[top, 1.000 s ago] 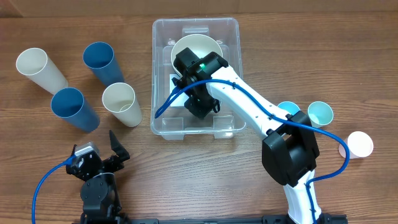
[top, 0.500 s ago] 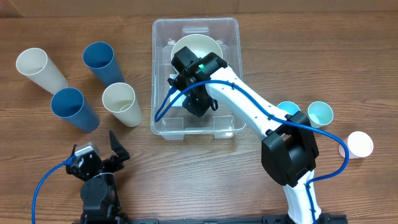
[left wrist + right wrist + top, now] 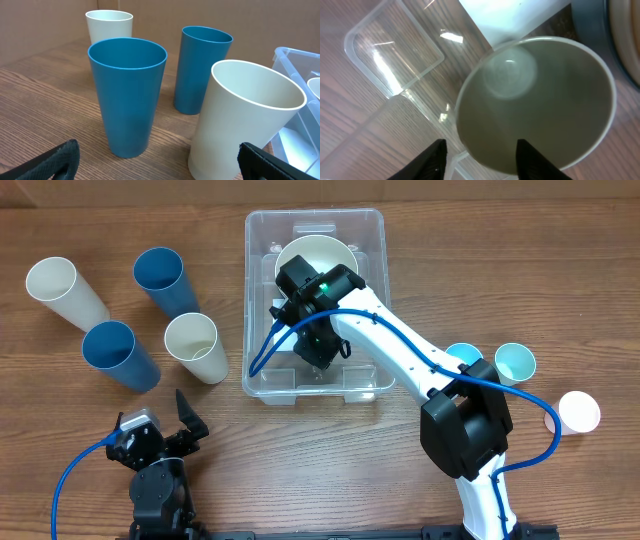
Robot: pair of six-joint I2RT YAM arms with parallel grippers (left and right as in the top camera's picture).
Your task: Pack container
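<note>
Wood-grain table (image 3: 500, 260), seen from above.

1. Container (image 3: 365, 230): clear bin, directly beneath and around the right claw (image 3: 481, 162).
2. Grey-green cup (image 3: 535, 100): inside the container, mouth facing the right claw, its near rim passing between the fingertips.
3. Right claw: fingers parted, clamped on nothing.
4. Left claw (image 3: 160, 167): spread wide, empty, low over the table, the container's corner ahead to its right.
5. Ahead of the left claw, upright: near blue cup (image 3: 127, 95), far blue cup (image 3: 202, 70), near cream cup (image 3: 245, 120), far cream cup (image 3: 107, 25).
</note>
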